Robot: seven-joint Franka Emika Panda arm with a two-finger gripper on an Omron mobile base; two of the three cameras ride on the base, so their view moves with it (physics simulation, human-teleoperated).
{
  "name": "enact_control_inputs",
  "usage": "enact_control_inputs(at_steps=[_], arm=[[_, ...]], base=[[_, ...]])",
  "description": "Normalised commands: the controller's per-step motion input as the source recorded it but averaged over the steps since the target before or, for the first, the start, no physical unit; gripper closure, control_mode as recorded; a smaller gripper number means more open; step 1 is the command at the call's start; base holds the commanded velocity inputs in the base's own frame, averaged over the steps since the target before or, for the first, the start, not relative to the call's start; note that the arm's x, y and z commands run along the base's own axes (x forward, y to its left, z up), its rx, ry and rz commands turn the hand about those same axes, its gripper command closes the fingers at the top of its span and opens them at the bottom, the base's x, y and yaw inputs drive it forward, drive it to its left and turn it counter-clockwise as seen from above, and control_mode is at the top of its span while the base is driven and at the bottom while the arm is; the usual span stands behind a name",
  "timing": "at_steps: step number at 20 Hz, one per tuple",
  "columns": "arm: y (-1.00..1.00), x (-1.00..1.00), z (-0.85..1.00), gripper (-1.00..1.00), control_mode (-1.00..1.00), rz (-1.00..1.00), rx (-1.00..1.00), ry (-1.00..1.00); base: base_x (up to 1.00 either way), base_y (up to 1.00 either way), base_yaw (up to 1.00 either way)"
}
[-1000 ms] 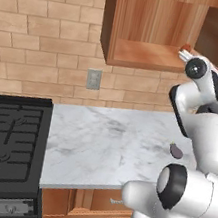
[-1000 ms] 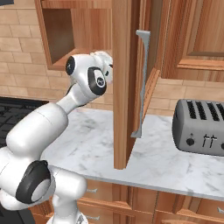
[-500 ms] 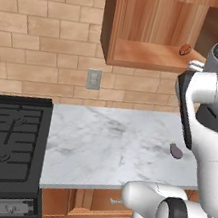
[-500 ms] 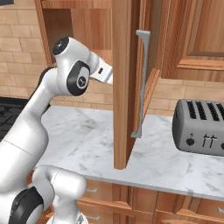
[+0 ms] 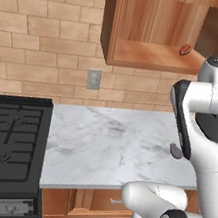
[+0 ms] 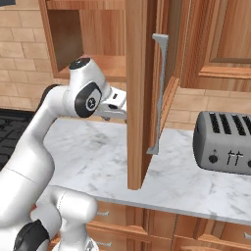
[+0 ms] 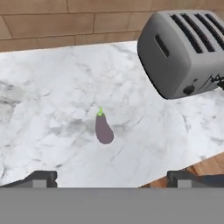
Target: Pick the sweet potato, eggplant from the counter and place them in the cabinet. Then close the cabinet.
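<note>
Counter [image 5: 104, 146]: eggplant [image 7: 104, 129] remains; sweet potato [image 5: 185, 49] now in cabinet [image 5: 140, 55]. Gripper [image 7: 111, 177] swung back, jaws apart, empty.

- One sweet potato [image 5: 185, 49], in the cabinet [image 5: 140, 55].
- One eggplant [image 7: 104, 128], on the counter [image 5: 104, 146].
- One toaster [image 7: 183, 52].
- One stove [image 5: 2, 148].
- One wall plug plate [image 5: 93, 79].
- One open cabinet door [image 6: 142, 93], with one handle [image 6: 159, 93].

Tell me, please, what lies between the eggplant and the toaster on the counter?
Only bare counter: in the hand view, the eggplant and toaster stand apart.
</note>
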Motion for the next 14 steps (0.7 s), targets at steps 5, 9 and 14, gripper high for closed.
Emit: enact_control_inputs(at_steps=[5, 9, 14], arm=[[-0.14, 0.21, -0.72, -1.00, -1.00, 0.23, 0.00, 0.26], [0.00, 0.13, -0.81, -1.00, -1.00, 0.18, 0.00, 0.18], [-0.11, 0.10, -0.83, -1.00, -1.00, 0.19, 0.00, 0.07]], base=[[0.00, 0.00, 0.00], [0.00, 0.00, 0.00], [0.00, 0.00, 0.00]])
